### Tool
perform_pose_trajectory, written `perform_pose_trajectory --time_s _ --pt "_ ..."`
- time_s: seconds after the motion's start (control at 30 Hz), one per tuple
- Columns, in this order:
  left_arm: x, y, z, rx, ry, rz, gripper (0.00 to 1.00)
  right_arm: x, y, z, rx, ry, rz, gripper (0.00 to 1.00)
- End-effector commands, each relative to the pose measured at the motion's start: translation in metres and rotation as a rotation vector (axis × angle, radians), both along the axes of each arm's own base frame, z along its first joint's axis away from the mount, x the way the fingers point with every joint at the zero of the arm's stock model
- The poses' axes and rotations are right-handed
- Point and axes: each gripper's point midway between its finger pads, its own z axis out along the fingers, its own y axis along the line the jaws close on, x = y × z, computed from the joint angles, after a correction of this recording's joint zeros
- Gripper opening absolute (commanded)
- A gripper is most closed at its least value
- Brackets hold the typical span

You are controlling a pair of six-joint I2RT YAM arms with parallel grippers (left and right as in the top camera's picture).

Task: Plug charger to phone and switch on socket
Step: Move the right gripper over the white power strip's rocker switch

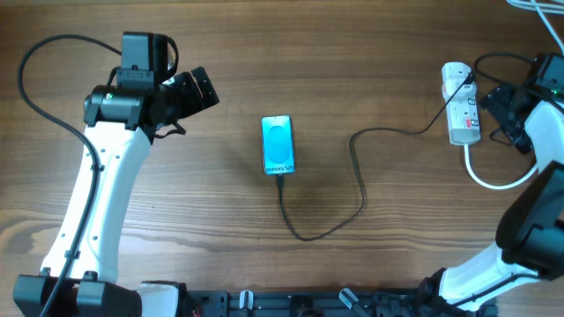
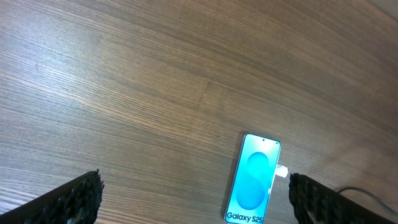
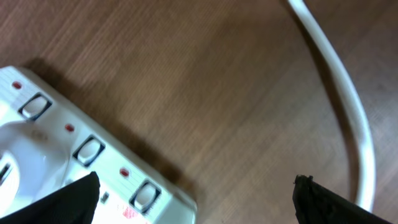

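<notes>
The phone (image 1: 278,145) lies flat at the table's middle, cyan screen up; it also shows in the left wrist view (image 2: 254,179). The thin black charger cable (image 1: 357,172) runs from the phone's near end in a loop to the white socket (image 1: 461,104) at the far right, where its white plug sits. The socket shows in the right wrist view (image 3: 74,155) with several switches and red dots. My left gripper (image 1: 201,90) is open, up and left of the phone. My right gripper (image 1: 493,106) is open, just right of the socket.
The socket's thick white cord (image 1: 493,180) curves along the right edge, also in the right wrist view (image 3: 348,106). Arm bases and black cables stand at the near edge and left side.
</notes>
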Motion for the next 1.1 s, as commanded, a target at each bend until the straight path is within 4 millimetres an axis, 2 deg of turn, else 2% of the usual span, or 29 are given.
perform_pose_trajectory --time_s 0.0,0.13,0.4,0.6,1.07 --pt "0.001 0.003 0.000 0.002 -0.001 0.021 1.00 0.013 -0.004 -0.015 0.000 -0.007 0.037 1.00" --pt "0.001 0.003 0.000 0.002 -0.001 0.021 1.00 0.027 0.001 -0.026 0.034 -0.040 0.087 1.00" --pt "0.001 0.003 0.000 0.002 -0.001 0.021 1.00 0.031 0.001 -0.045 0.060 -0.038 0.059 1.00" --pt "0.001 0.003 0.000 0.002 -0.001 0.020 1.00 0.041 0.008 -0.042 0.101 -0.089 0.072 0.99" --pt "0.001 0.003 0.000 0.002 -0.001 0.021 1.00 0.042 0.007 -0.042 0.096 -0.095 0.068 1.00"
